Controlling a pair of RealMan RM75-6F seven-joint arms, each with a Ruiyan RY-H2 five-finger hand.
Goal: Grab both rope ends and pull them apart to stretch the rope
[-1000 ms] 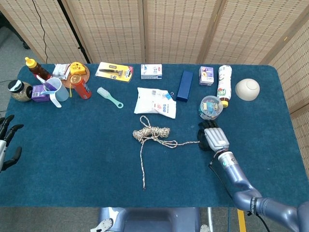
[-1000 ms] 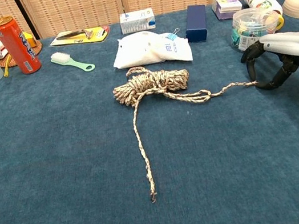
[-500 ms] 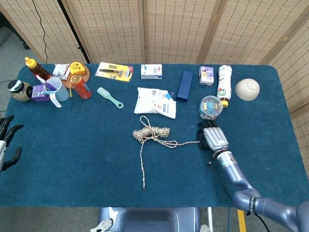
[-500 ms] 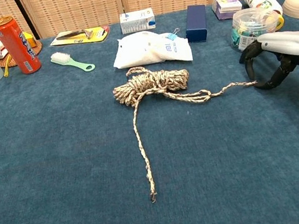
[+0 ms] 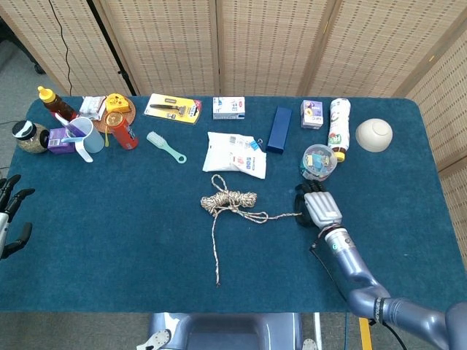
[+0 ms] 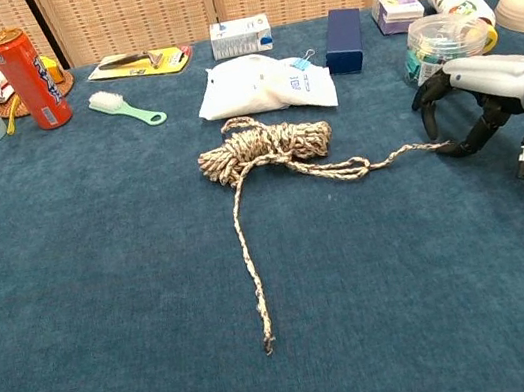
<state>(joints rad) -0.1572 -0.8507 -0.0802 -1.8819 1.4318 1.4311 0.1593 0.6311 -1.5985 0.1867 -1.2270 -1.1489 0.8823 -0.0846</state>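
The braided rope lies mid-table with its coiled bundle [image 5: 230,200] [image 6: 269,146] in the middle. One rope end [image 5: 217,282] [image 6: 267,345] trails toward the near edge. The other rope end [image 5: 296,214] [image 6: 439,144] runs right and stops at my right hand [image 5: 319,208] [image 6: 474,100]. That hand arches over this end with its fingers curved and apart, its fingertips [image 6: 457,149] low by the rope tip, and no grip shows. My left hand [image 5: 9,219] hangs at the table's far left edge, fingers spread, holding nothing, far from the rope; only the head view shows it.
A clear tub of clips [image 5: 319,161] [image 6: 440,43] stands just behind my right hand. A white packet [image 5: 235,154] and blue box [image 5: 279,129] lie behind the bundle. A green brush [image 5: 166,146], red can [image 5: 124,131] and mug [image 5: 85,137] sit back left; a bowl [image 5: 373,134] back right.
My right hand has crept a little left and away from me, closing on the rope's right end. The rope and my left hand have not moved.
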